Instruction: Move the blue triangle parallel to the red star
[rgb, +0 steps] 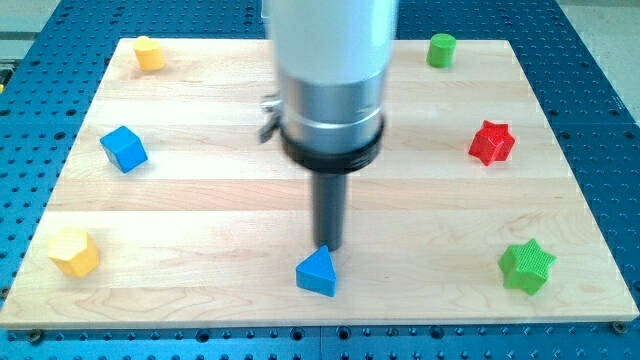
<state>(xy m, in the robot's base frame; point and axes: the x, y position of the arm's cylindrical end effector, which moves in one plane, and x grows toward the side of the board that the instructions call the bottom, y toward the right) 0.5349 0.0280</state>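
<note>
Lab or robotics test bench. Evidence: blue perforated metal breadboard (590, 60) with regular hole grid, surrounding wooden desk (200, 215) beneath end effector (327, 247); metal rail (12, 45) at far left of end effector; toy-like coloured blocks spread around end effector; plain, uncluttered setup, no household items.

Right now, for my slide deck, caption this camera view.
My tip is just behind the blue triangle block; red star block sits far right.
</note>
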